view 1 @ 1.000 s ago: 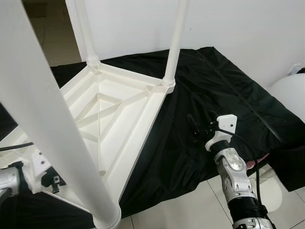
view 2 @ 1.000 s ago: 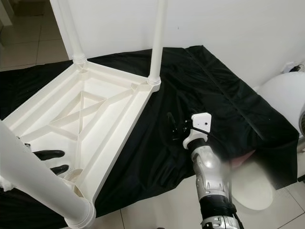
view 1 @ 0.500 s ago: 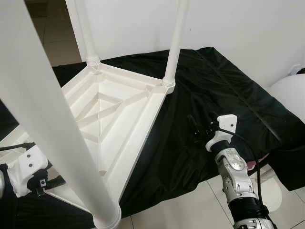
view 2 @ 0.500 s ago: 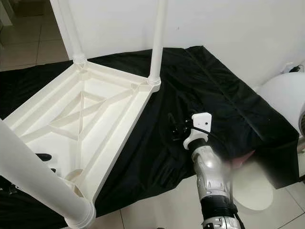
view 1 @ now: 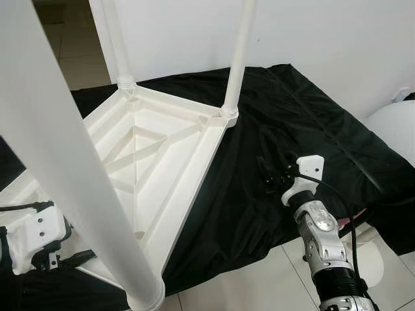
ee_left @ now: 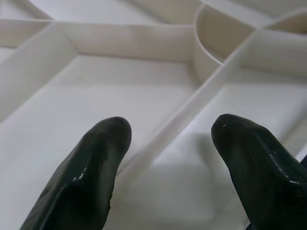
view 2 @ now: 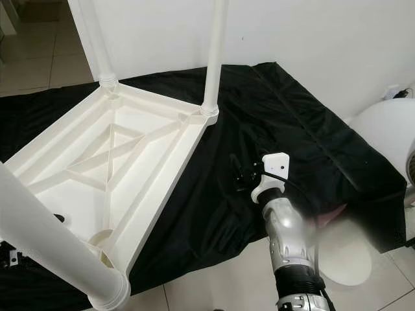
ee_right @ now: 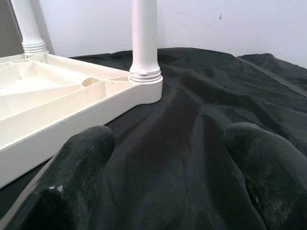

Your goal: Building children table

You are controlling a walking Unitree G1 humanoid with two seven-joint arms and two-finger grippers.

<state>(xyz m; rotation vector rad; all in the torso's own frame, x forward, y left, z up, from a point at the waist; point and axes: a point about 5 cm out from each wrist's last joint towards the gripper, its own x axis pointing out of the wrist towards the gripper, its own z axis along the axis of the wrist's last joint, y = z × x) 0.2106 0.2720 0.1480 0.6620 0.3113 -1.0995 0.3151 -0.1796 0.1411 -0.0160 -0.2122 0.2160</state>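
A: Table (view 1: pixel 155 162) upside down on black cloth (view 1: pixel 298 123), legs up. Grippers?
B: Left gripper (ee_left: pixel 170 167) spread over near-left ribs, right gripper (ee_right: pixel 165 163) spread, empty. Risk: bumping near leg (view 1: pixel 71 175).

White table (view 2: pixel 123 155), black cloth (view 2: pixel 285 110), pale floor tiles (view 2: pixel 220 285).

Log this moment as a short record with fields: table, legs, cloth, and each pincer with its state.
table: white plastic table, upside down, ribbed underside facing up
legs: near leg, far left leg, far right leg standing up from three corners
cloth: black cloth spread on a raised work table, under the white table
left pincer: open, over the ribbed underside, holding nothing
right pincer: open, low over the cloth, beside the table's edge, holding nothing
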